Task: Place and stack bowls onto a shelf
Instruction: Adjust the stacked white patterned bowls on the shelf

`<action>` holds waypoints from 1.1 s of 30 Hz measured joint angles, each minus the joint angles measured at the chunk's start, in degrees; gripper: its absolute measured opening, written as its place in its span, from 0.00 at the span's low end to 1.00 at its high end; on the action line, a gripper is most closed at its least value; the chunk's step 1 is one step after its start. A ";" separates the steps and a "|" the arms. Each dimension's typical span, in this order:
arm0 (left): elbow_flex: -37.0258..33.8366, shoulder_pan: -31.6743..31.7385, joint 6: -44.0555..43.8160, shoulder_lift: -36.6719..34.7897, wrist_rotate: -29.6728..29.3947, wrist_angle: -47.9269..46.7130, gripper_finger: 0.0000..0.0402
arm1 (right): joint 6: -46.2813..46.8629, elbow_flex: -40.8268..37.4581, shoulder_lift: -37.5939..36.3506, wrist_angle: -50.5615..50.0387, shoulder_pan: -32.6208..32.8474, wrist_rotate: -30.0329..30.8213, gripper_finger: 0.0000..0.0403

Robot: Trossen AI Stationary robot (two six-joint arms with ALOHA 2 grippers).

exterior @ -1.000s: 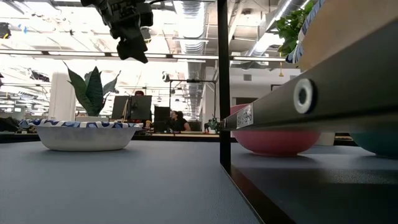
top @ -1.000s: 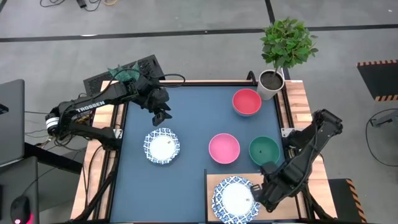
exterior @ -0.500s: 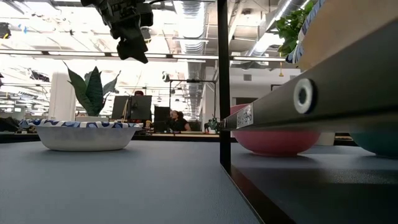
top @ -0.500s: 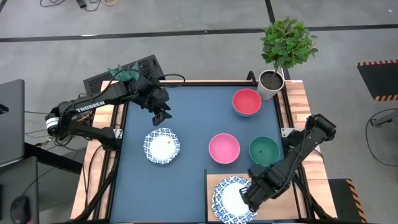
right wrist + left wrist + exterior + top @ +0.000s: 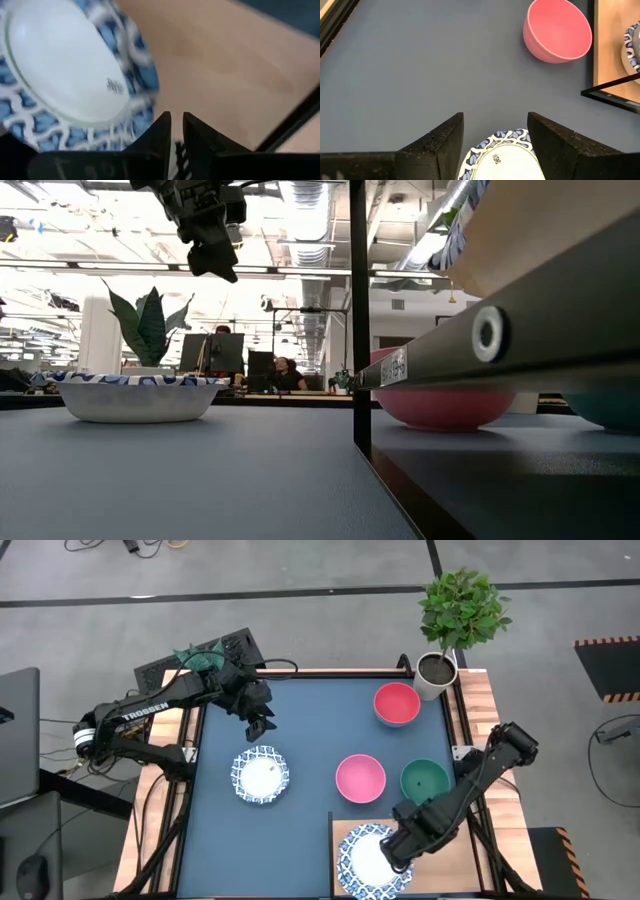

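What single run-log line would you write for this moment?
right claw: shut on blue-rimmed bowl, over shelf | left claw: open, above second blue-rimmed bowl | pink bowl, green bowl, red bowl: on tabletop

"TROSSEN" on left arm [image 5: 140, 712]; other labels unreadable.

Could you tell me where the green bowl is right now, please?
In the high view the green bowl sits on the table's right side, right of the pink bowl, just beyond the shelf.

Grey concrete floor [image 5: 330, 565] with dark seam lines around the table. Potted leafy plant [image 5: 458, 610] at far right corner. Laptop [image 5: 18, 735] at left. Beyond: open office, ceiling ducts [image 5: 310, 210], strip lights, monitors [image 5: 225, 352].
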 joint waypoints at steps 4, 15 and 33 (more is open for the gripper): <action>0.00 0.00 0.01 0.01 -0.04 0.00 0.51 | 3.93 0.00 0.05 0.50 2.05 -1.99 0.18; 0.00 0.02 0.09 0.00 -0.11 0.35 0.51 | -3.59 -0.04 3.20 5.70 -0.24 0.62 0.18; 0.00 -0.77 -1.16 0.00 9.11 0.80 0.51 | -5.94 7.14 1.27 4.38 3.14 14.07 0.18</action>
